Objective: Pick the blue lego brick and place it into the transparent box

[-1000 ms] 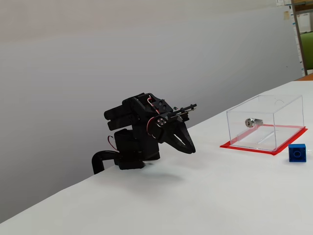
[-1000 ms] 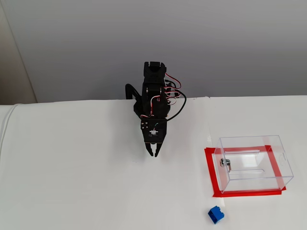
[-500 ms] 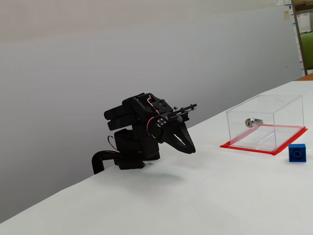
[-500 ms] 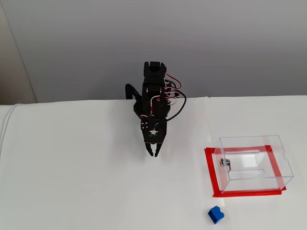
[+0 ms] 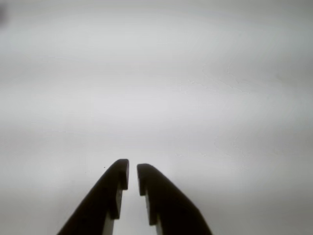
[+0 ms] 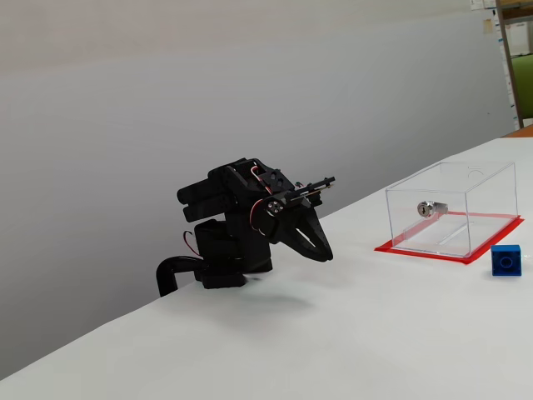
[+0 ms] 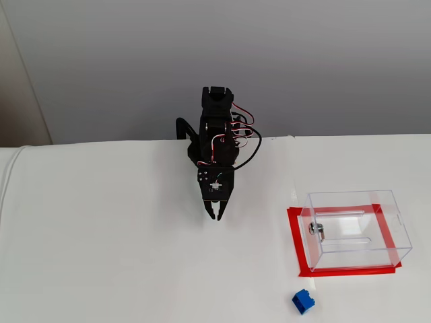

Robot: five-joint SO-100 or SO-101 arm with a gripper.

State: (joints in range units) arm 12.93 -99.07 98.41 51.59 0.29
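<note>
The arm (image 7: 217, 138) sits folded at the rear edge of the white bench (image 7: 101, 256), with its gripper (image 7: 216, 216) pointing down toward the surface. In the wrist view the gripper (image 5: 132, 177) shows two dark fingers (image 5: 110, 196) entering from the 6 o'clock edge, with only a narrow slit between the tips; the jaws are clenched and grasp nothing, and only bare bench surface lies ahead of them. In a fixed view from the side, the gripper (image 6: 325, 252) hangs just above the bench (a faint shadow lies beneath the arm).

The transparent box (image 7: 357, 229) stands at roughly 4 o'clock from the gripper in a fixed view from above, well apart from it, on a red base sheet (image 7: 293, 243). A small silver metal piece (image 7: 316, 230) lies inside the box near its left wall.

The blue lego brick (image 7: 303, 301) rests on the bench at 7 o'clock from the box, outside it and near the front left corner of the red sheet. In a fixed view from the side, the brick (image 6: 505, 260) sits just beside the sheet (image 6: 416, 250), in front of the box (image 6: 454, 204) at its right end.
</note>
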